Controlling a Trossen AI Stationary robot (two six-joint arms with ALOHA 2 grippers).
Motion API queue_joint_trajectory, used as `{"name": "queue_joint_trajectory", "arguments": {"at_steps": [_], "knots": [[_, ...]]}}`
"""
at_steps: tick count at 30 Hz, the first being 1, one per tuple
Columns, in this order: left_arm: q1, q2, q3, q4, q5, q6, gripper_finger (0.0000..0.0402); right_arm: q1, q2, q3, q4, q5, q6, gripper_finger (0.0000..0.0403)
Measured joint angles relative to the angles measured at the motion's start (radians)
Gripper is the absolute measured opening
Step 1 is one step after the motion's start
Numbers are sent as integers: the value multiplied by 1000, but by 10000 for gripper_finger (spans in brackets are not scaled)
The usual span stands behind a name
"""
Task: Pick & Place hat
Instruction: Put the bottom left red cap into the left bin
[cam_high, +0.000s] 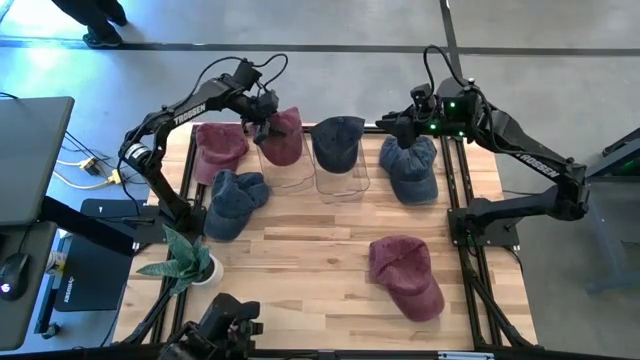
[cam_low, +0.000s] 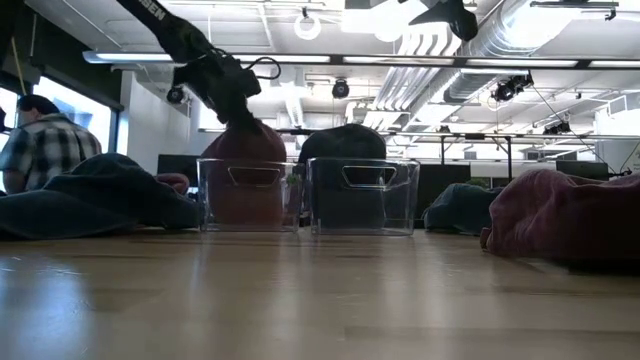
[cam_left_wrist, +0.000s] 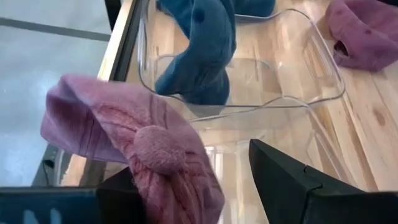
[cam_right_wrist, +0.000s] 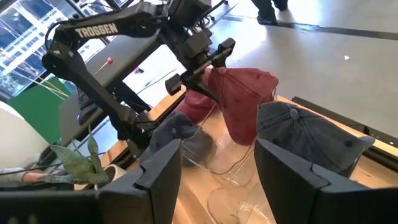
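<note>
A maroon hat (cam_high: 282, 137) sits crown up in the left of two clear bins (cam_high: 283, 178), bulging over its far rim. My left gripper (cam_left_wrist: 193, 163) is open right over it at the table's far side, a finger on either side of the crown (cam_left_wrist: 155, 149). A dark blue hat (cam_high: 338, 142) fills the right bin (cam_high: 343, 183). My right gripper (cam_right_wrist: 217, 155) is open with nothing between its fingers. It hovers over the far right of the table (cam_high: 403, 128), above a blue hat (cam_high: 412, 168) lying there. My left gripper comes at the maroon hat from above and from the left side. The crown's button top (cam_left_wrist: 157, 150) lies against one finger (cam_left_wrist: 124, 196), while the other finger (cam_left_wrist: 292, 180) stands well apart. Whether that finger truly touches the cloth I cannot tell.
More hats lie on the table: a maroon one (cam_high: 220, 146) at the far left, a blue one (cam_high: 235, 202) nearer, and a maroon one (cam_high: 405, 276) near right. A potted plant (cam_high: 186, 260) stands at the near left. A person (cam_low: 45, 145) is behind the table.
</note>
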Motion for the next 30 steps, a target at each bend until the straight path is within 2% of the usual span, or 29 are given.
{"name": "queue_joint_trajectory", "arguments": {"at_steps": [4,7,12,23,30], "knots": [[0,0,38,-67,13,74,193,0,0,0,-13,0,-3,197],[-1,0,59,-129,-21,127,193,0,0,0,-29,-10,-3,197],[-32,1,60,-133,-93,94,193,0,0,0,-35,-41,-4,197],[-40,2,60,-140,-138,72,196,0,0,0,-41,-62,-27,197],[-40,2,60,-115,-171,70,250,0,0,0,-43,-69,-27,197]]}}
